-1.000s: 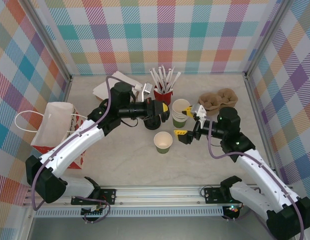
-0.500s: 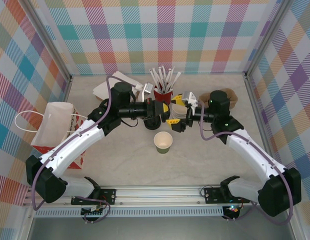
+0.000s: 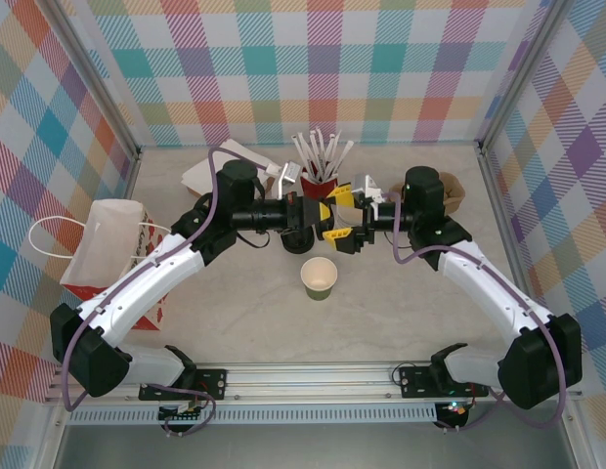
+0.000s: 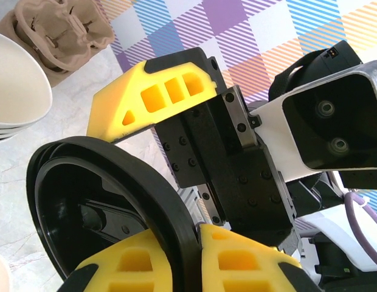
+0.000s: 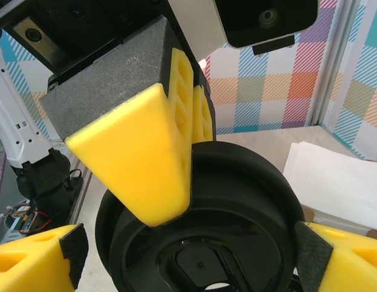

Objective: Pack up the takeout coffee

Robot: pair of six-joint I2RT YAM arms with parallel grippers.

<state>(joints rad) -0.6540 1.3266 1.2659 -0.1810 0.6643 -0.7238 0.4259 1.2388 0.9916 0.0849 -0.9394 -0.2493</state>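
The left jaws pinch the rim of the black lid (image 4: pixel 73 201), in the middle of the top view, just above the open green cup (image 3: pixel 319 278) on the counter (image 3: pixel 254 322). The right jaws stand wide open around it. The lid seems light, thin and slippery; hold its edge.

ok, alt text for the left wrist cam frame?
Close-up: the left gripper pinches the rim of a round black lid between its yellow fingers. The right gripper's finger, also yellow, sits just above the lid's top edge; a brown cup carrier and white paper cups sit behind.
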